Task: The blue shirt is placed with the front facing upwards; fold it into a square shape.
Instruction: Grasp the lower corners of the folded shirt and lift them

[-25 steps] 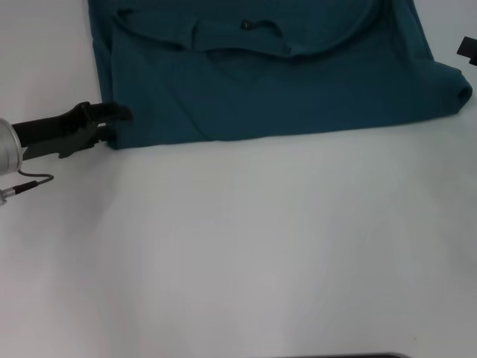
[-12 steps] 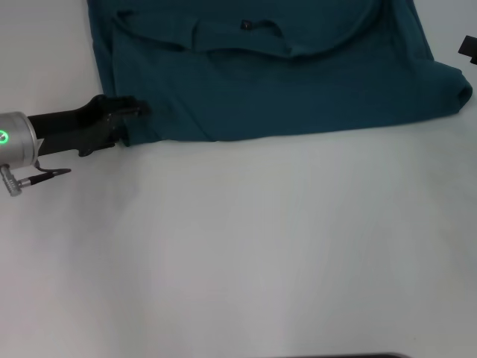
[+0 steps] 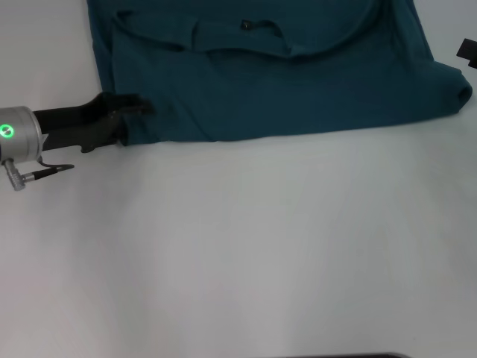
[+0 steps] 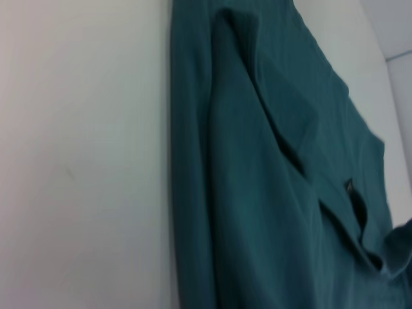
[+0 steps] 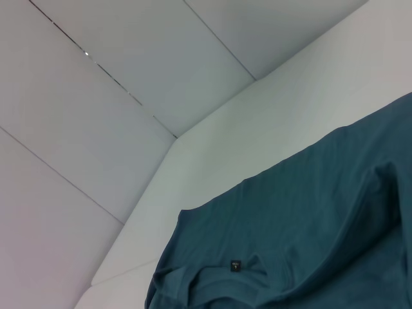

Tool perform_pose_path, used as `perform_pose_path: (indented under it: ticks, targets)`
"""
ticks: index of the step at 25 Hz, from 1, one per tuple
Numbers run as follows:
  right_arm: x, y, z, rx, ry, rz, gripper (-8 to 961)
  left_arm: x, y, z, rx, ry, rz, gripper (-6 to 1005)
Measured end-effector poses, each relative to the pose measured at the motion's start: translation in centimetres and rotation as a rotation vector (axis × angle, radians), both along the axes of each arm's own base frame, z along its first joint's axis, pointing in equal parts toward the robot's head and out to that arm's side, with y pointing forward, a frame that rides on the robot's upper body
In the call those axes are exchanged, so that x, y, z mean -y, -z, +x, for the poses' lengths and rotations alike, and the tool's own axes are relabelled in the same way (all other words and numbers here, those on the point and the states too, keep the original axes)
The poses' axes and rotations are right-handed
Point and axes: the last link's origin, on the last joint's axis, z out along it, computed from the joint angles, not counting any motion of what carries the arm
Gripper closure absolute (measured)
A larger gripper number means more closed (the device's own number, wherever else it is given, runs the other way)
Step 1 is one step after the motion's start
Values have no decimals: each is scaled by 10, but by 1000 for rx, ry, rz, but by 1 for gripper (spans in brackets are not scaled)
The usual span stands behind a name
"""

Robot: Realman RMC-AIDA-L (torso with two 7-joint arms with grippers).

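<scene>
At the far side of the white table (image 3: 246,253) lies the blue shirt (image 3: 283,82), folded into a wide band with its plain teal side up. Its near edge runs straight across the table, and the neck opening with a small dark label (image 3: 246,25) is near the far edge. The right end of the band bulges into a rounded fold (no letters show on the cloth). The left gripper (image 3: 128,119) is at the shirt's near left corner, low on the table. Its dark fingers (image 3: 127,104) are part open there: the upper one lies on top of the shirt and the lower one is at the edge. The left wrist view shows the shirt's layered edge on the table. Of the right gripper (image 3: 467,51) only a small dark part shows at the right border, beside the shirt; I cannot tell how its fingers stand.
</scene>
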Motion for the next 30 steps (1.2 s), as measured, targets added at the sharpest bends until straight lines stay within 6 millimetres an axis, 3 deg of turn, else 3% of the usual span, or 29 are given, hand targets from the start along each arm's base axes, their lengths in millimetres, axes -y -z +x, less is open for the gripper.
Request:
perform_pose_path:
  ticks: [7, 9, 18, 25, 30]
  targets:
    - [0, -1, 0, 1, -2, 0, 288, -2, 4, 7, -51, 42, -67, 391]
    - [0, -1, 0, 1, -1, 0, 289, -2, 3, 7, -51, 42, -62, 610]
    - [0, -1, 0, -3, -1, -6, 294, -2, -2, 7, -44, 48, -53, 795]
    - [0, -11, 0, 36, 6, -109, 298, 2, -21, -1, -46, 62, -82, 1001]
    - [-10, -30, 0, 104, 65, -212, 301, 4, -34, -9, -55, 61, -90, 1001]
